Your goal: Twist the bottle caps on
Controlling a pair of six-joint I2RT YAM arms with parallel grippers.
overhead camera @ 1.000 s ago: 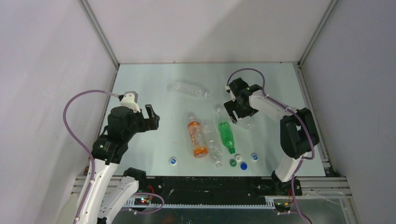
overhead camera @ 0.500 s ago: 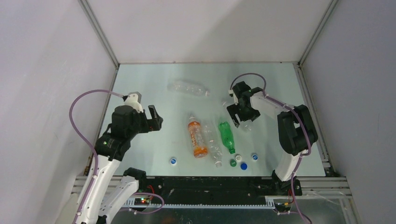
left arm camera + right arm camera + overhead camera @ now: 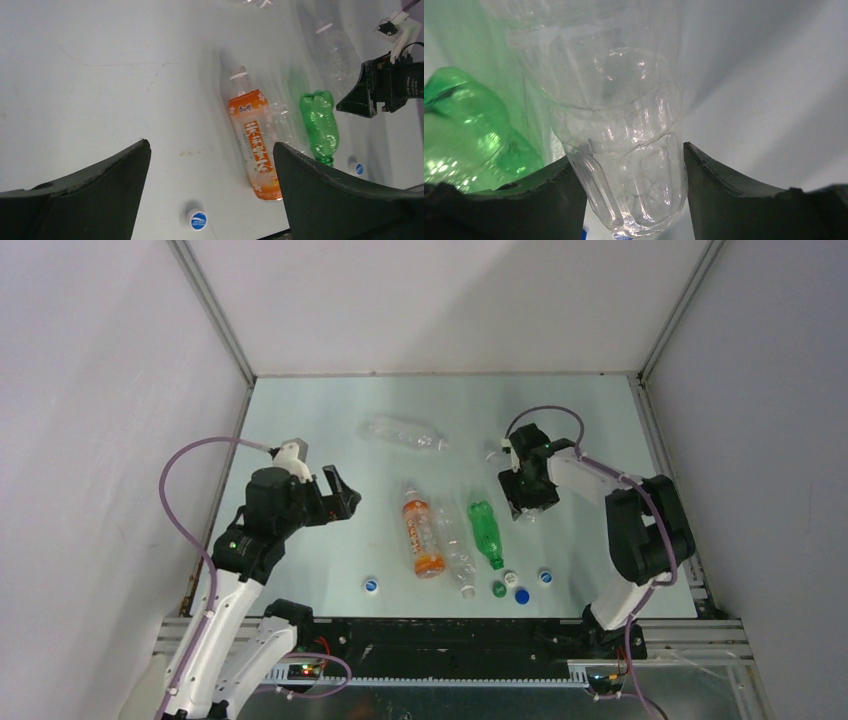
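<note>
Five bottles lie on the table: a clear bottle at the back (image 3: pixel 403 432), an orange labelled bottle (image 3: pixel 422 537), a clear one beside it (image 3: pixel 455 552), a green bottle (image 3: pixel 485 530), and a clear bottle (image 3: pixel 503 468) under my right gripper (image 3: pixel 525 490). In the right wrist view the right gripper (image 3: pixel 629 155) has both fingers against that clear bottle's (image 3: pixel 624 125) sides, near its base. My left gripper (image 3: pixel 335 495) is open and empty above the table, left of the orange bottle (image 3: pixel 252 140). Several caps lie near the front: blue-and-white (image 3: pixel 371 586), white (image 3: pixel 510 578), green (image 3: pixel 498 589), blue (image 3: pixel 522 595).
Another blue-and-white cap (image 3: pixel 546 576) lies right of the white one. The green bottle (image 3: pixel 469 120) lies close to the left of the right gripper's fingers. Grey walls enclose the table on three sides. The arm bases stand along the front edge.
My right gripper has shifted toward the front edge and lower and narrowed its jaws onto the clear bottle. My left gripper has moved slightly right, still open.
</note>
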